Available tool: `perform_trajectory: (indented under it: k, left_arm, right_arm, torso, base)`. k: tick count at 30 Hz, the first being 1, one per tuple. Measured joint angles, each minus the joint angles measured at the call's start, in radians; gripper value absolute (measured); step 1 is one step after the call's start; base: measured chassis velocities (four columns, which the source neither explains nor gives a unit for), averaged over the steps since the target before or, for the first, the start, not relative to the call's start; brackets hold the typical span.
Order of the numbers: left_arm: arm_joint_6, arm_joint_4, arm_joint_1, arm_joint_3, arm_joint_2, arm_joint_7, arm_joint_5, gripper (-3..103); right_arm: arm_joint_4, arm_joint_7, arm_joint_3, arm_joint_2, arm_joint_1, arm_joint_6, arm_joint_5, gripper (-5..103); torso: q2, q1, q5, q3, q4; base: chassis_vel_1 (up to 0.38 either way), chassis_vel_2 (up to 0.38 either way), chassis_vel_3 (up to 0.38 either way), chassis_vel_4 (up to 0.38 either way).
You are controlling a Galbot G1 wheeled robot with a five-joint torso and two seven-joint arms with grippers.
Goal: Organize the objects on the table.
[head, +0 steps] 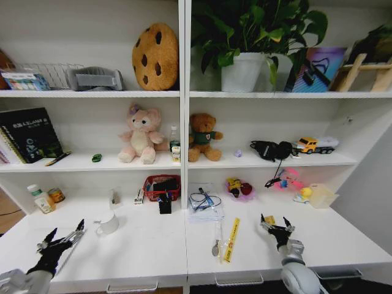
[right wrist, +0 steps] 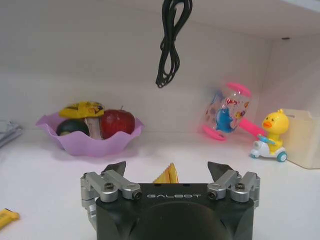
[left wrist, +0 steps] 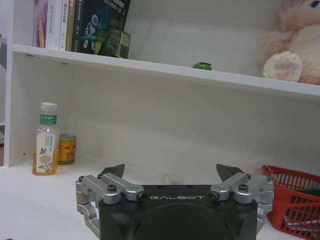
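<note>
The white table (head: pixel 147 251) carries scattered small items. A tiny green trinket (head: pixel 97 158) (left wrist: pixel 202 65) and a black pen (head: pixel 58 158) lie on the shelf above its left half. A blue pen (head: pixel 206 197) rests on papers near the middle. My left gripper (head: pixel 61 237) (left wrist: pixel 172 172) is open and hovers low over the table's front left corner, above a flat grey-edged item (head: pixel 75 241). My right gripper (head: pixel 277 224) (right wrist: pixel 165 169) is open over the front right, with a small yellow piece (right wrist: pixel 168 175) just beyond its fingers.
A white mug (head: pixel 108 225), a long yellow strip (head: pixel 233 239), a red basket (head: pixel 162 187) (left wrist: pixel 292 200), a purple fruit bowl (head: pixel 239 188) (right wrist: pixel 90 137), a bottle (left wrist: pixel 45 140), a can (left wrist: pixel 66 148), a toy hammer (right wrist: pixel 227 112) and a duck toy (right wrist: pixel 272 135) stand on the table.
</note>
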Motion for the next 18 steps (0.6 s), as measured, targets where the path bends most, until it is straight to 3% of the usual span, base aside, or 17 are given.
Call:
perform_trajectory:
  k: [4, 6, 8, 13, 15, 16, 18]
  left_arm:
    - [0.000, 0.000, 0.000, 0.000, 0.000, 0.000, 0.000, 100]
    - [0.000, 0.000, 0.000, 0.000, 0.000, 0.000, 0.000, 100]
    - [0.000, 0.000, 0.000, 0.000, 0.000, 0.000, 0.000, 100]
    - [0.000, 0.000, 0.000, 0.000, 0.000, 0.000, 0.000, 100]
    - [0.000, 0.000, 0.000, 0.000, 0.000, 0.000, 0.000, 100]
    - [0.000, 0.000, 0.000, 0.000, 0.000, 0.000, 0.000, 100]
    - [0.000, 0.000, 0.000, 0.000, 0.000, 0.000, 0.000, 100]
  right_arm:
    - [-0.051, 0.003, -0.018, 0.004, 0.032, -0.001, 0.000, 79]
    - [-0.080, 0.006, -0.026, 0.012, 0.051, -0.001, 0.000, 63]
    - [-0.083, 0.006, -0.028, 0.013, 0.053, -0.001, -0.001, 63]
    - [-0.092, 0.006, -0.030, 0.012, 0.057, 0.009, -0.010, 41]
    - [-0.093, 0.006, -0.030, 0.012, 0.057, 0.011, -0.011, 41]
    - [-0.094, 0.006, -0.029, 0.011, 0.055, 0.018, -0.018, 30]
    - [-0.092, 0.006, -0.029, 0.010, 0.053, 0.019, -0.018, 25]
  torso:
    - [0.000, 0.000, -0.0002, 0.000, 0.0000]
    - [0.000, 0.000, -0.0002, 0.000, 0.0000]
    - [0.000, 0.000, -0.0004, 0.000, 0.0001]
    - [0.000, 0.000, -0.0004, 0.000, 0.0000]
    - [0.000, 0.000, -0.0003, 0.000, 0.0000]
    - [0.000, 0.000, -0.0003, 0.000, 0.0000]
    - [0.000, 0.000, -0.0003, 0.000, 0.0000]
  base:
    - [0.000, 0.000, 0.000, 0.000]
    - [0.000, 0.000, 0.000, 0.000]
    - [0.000, 0.000, 0.000, 0.000]
    - [0.000, 0.000, 0.000, 0.000]
    - [0.000, 0.000, 0.000, 0.000]
    - [0.000, 0.000, 0.000, 0.000]
    - [0.000, 0.000, 0.000, 0.000]
